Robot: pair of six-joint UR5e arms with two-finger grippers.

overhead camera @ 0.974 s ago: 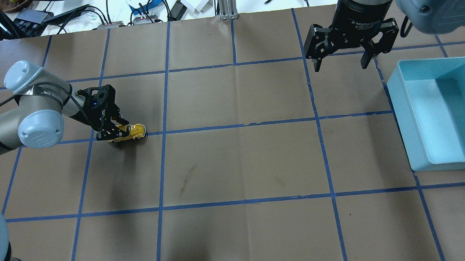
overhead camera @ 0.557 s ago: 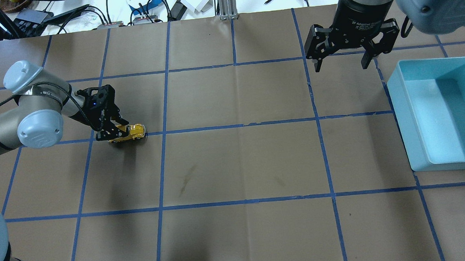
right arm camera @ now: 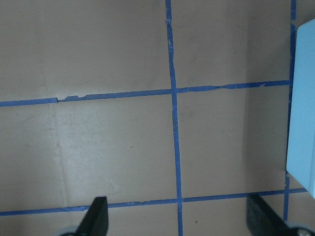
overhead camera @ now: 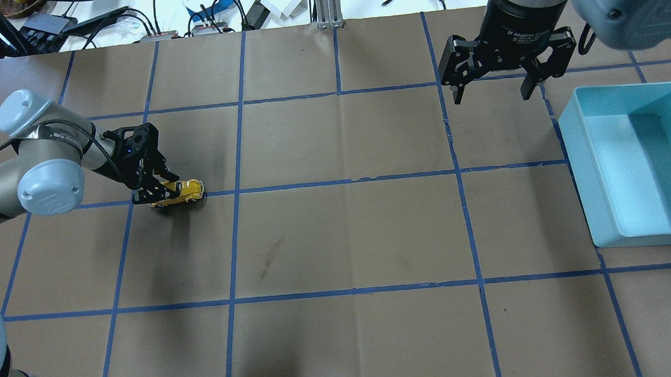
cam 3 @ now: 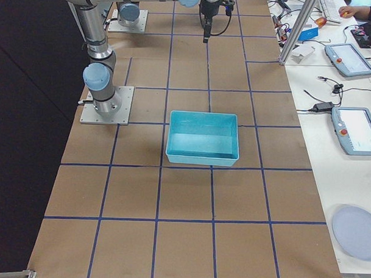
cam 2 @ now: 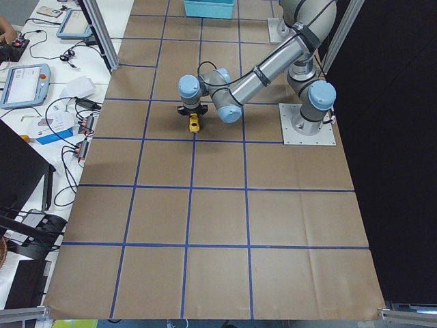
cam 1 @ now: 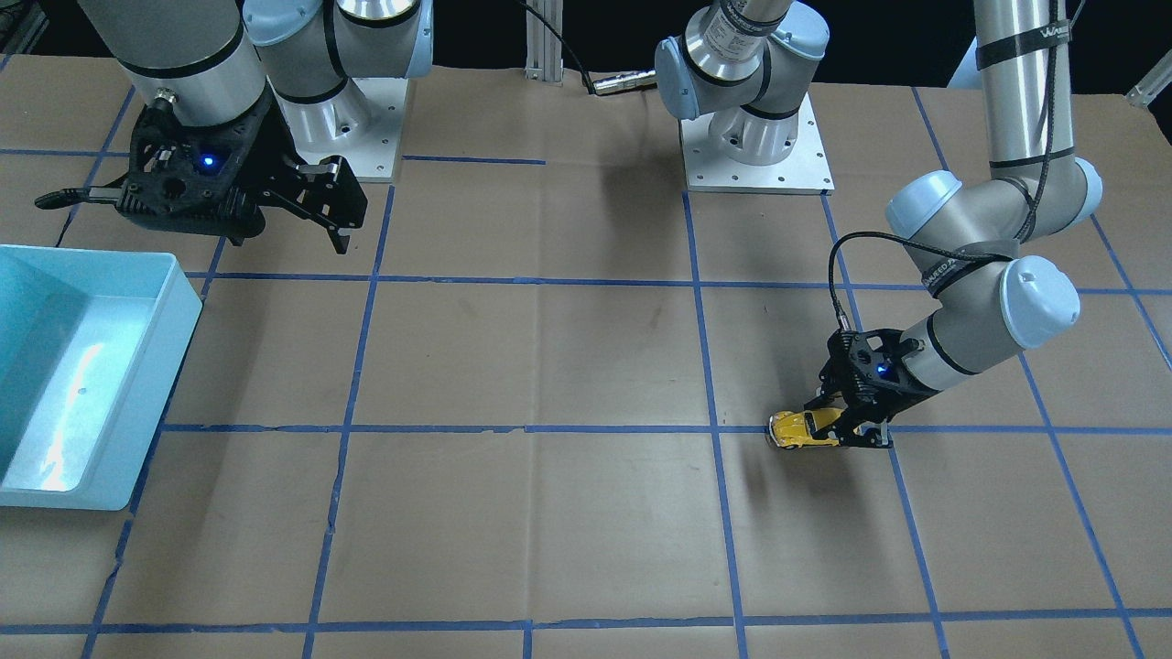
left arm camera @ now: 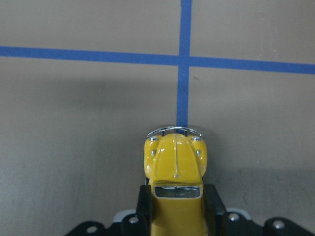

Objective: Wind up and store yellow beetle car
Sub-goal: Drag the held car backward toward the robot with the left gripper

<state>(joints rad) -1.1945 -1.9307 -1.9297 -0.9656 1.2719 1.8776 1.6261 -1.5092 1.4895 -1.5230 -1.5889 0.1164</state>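
Observation:
The yellow beetle car [overhead camera: 179, 192] sits on the brown paper on a blue tape line at the table's left. It also shows in the front view [cam 1: 806, 429], the exterior left view [cam 2: 194, 123] and the left wrist view [left arm camera: 175, 182], nose pointing away from the wrist. My left gripper [overhead camera: 160, 193] is shut on the car's rear half, one finger on each side. My right gripper [overhead camera: 492, 92] hangs open and empty above the table near the far right. Its fingers [right arm camera: 96, 216] show wide apart in the right wrist view.
A light blue bin [overhead camera: 638, 164] stands at the table's right edge, empty; it also shows in the front view [cam 1: 82, 366] and the exterior right view [cam 3: 203, 138]. Blue tape lines form a grid on the paper. Cables and devices lie beyond the far edge.
My left gripper has pulled the car a little to the left along the tape line, wheels on the paper. The right arm has not moved.

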